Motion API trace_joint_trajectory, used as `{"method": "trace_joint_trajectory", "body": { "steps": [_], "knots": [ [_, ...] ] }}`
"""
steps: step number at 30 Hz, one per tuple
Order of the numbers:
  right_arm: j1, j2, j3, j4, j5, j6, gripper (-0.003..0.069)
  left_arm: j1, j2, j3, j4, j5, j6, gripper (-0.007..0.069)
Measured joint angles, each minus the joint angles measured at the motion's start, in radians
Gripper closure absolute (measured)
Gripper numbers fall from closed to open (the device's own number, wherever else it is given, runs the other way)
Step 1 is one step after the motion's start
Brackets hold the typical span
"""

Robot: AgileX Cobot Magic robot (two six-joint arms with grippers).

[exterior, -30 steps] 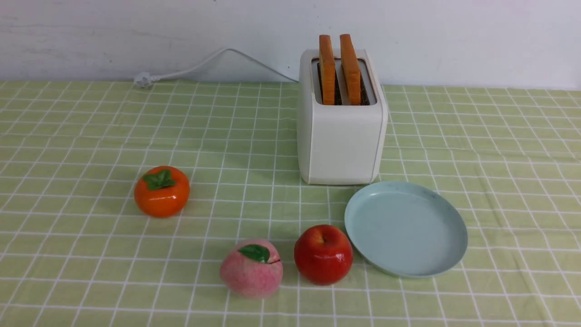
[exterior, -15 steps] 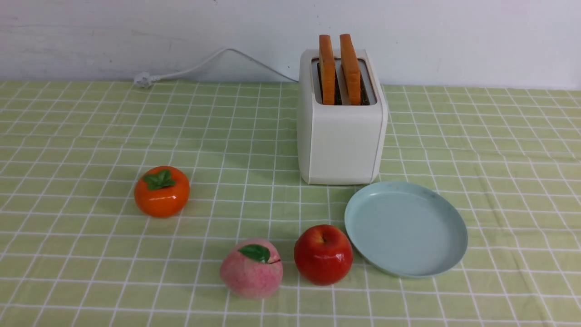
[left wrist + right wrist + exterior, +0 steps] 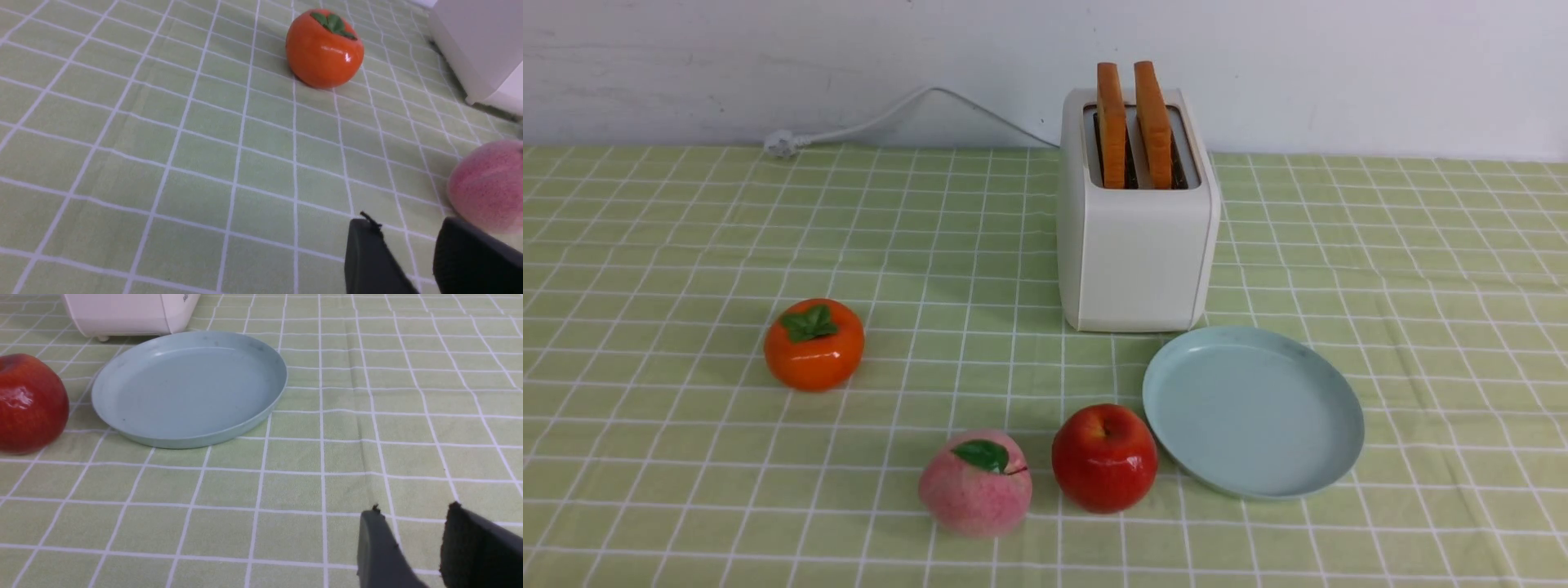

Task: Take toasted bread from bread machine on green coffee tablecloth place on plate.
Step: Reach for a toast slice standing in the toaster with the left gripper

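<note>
1. Plain white wall [image 3: 686, 65] backs a light yellow-green tablecloth [image 3: 645, 245] gridded with thin white lines.
2. Far left, a white cord [image 3: 882, 118] runs along the cloth's far edge to the toaster.
3. A glossy orange persimmon [image 3: 814, 345] sits left of centre.
4. Nearer, a fuzzy pink peach [image 3: 974, 483] sits just beside a shiny red apple [image 3: 1104, 457].
5. A boxy white toaster [image 3: 1135, 261] stands far, right of centre, with two golden-tan toast slices [image 3: 1111, 122] upright in its slots.
6. A round pale blue-green plate [image 3: 1254, 412] lies just beside the toaster on its near side, with the apple at its left rim.
7. The left gripper [image 3: 404, 222], near the peach, and the right gripper [image 3: 413, 509], near-right of the plate, both have their fingers spread over cloth, pinching nothing.
</note>
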Motion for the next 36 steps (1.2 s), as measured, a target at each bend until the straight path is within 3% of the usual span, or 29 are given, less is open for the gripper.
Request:
{"method": "trace_joint_trajectory", "body": {
  "steps": [6, 9, 14, 17, 19, 20, 21, 23, 24, 28, 32, 36],
  "knots": [
    [0.0, 0.0, 0.0, 0.0, 0.0, 0.0, 0.0419, 0.0, 0.0, 0.0, -0.184, -0.19, 0.0, 0.0387],
    [0.0, 0.0, 0.0, 0.0, 0.0, 0.0, 0.0419, 0.0, 0.0, 0.0, -0.348, -0.3, 0.0, 0.0387],
    [0.0, 0.0, 0.001, -0.037, -0.02, -0.002, 0.0419, 0.0, 0.0, 0.0, -0.547, -0.369, 0.0, 0.0389],
    [0.0, 0.0, 0.008, -0.016, -0.057, 0.038, 0.0419, 0.0, 0.0, -0.01, -0.585, -0.331, 0.013, 0.0424],
    [0.0, 0.0, 0.01, 0.068, -0.097, 0.121, 0.0419, 0.0, 0.0, -0.069, -0.585, -0.246, 0.065, 0.0538],
    [0.0, 0.0, 0.01, 0.084, -0.102, 0.135, 0.0419, 0.0, 0.0, -0.08, -0.584, -0.241, 0.07, 0.055],
    [0.0, 0.0, 0.01, 0.139, -0.145, 0.186, 0.0419, 0.0, 0.01, -0.127, -0.582, -0.208, 0.135, 0.0629],
    [0.0, 0.0, 0.01, 0.185, -0.179, 0.221, 0.0419, 0.0, 0.038, -0.166, -0.58, -0.196, 0.188, 0.0638],
    [0.0, 0.0, 0.01, 0.226, -0.234, 0.251, 0.0419, 0.0, 0.089, -0.208, -0.578, -0.186, 0.275, 0.0638],
    [0.0, 0.0, 0.003, 0.281, -0.3, 0.284, 0.0419, 0.0, 0.266, -0.305, -0.576, -0.174, 0.446, 0.0638],
    [0.0, 0.03, -0.091, 0.289, -0.213, 0.275, 0.0451, 0.0, 0.479, -0.421, -0.595, -0.174, 0.556, 0.0638],
    [0.001, 0.146, -0.236, 0.259, -0.059, 0.189, 0.052, 0.0, 0.677, -0.54, -0.639, -0.168, 0.643, 0.0638]
  ]
}}
